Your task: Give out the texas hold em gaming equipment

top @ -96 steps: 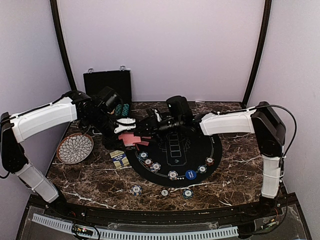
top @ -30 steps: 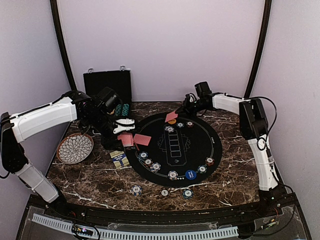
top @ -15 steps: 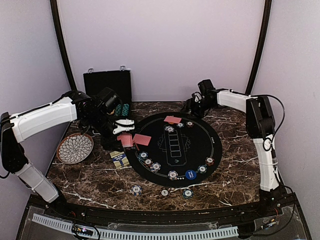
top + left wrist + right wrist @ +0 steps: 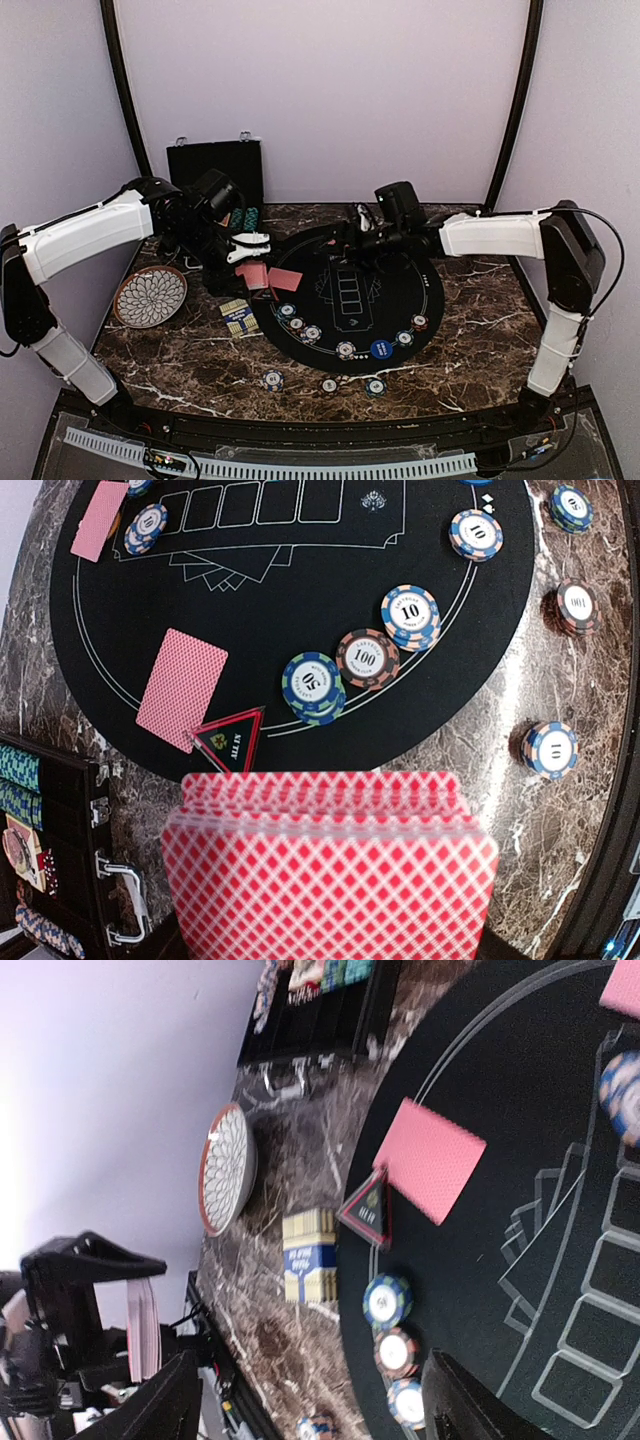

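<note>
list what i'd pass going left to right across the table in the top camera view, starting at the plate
white round petal-pattern plate → small blue and yellow card box → loose red-backed playing card → large blue button disc → reddish round poker chip

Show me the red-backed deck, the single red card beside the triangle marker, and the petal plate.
red-backed deck (image 4: 330,870), left wrist view, middle of the front card's back.
single red card (image 4: 182,688), left wrist view, centre of its back.
petal plate (image 4: 150,296), top external view, centre of its pattern.
</note>
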`<action>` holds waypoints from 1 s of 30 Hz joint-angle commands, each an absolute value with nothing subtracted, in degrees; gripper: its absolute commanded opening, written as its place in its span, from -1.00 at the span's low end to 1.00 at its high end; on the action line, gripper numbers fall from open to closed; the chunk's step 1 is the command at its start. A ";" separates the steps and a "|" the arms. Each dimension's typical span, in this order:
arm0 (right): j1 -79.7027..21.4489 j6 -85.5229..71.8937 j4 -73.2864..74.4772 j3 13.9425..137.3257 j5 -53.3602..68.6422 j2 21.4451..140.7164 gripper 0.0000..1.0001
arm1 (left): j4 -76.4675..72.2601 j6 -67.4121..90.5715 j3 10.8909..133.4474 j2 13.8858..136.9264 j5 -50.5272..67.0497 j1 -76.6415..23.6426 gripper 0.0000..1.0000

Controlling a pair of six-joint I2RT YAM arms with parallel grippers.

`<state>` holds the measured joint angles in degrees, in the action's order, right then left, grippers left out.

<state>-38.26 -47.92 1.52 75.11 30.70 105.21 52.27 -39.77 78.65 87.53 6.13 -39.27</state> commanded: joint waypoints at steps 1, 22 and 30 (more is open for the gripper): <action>-42.02 -58.32 -16.03 69.12 35.25 102.86 0.52 | 52.73 -38.72 81.67 87.58 8.03 -39.02 -0.76; -50.98 -67.10 -26.45 77.54 40.80 113.20 0.52 | 54.28 -37.49 85.24 88.39 10.74 -39.02 -0.78; -52.20 -68.60 -27.97 80.78 41.87 116.54 0.53 | 54.59 -37.56 85.34 88.81 10.84 -39.02 -0.79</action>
<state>-51.29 -67.53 -24.29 77.78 40.56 114.98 53.52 -38.09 83.53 89.06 9.61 -39.27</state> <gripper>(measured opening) 0.763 0.675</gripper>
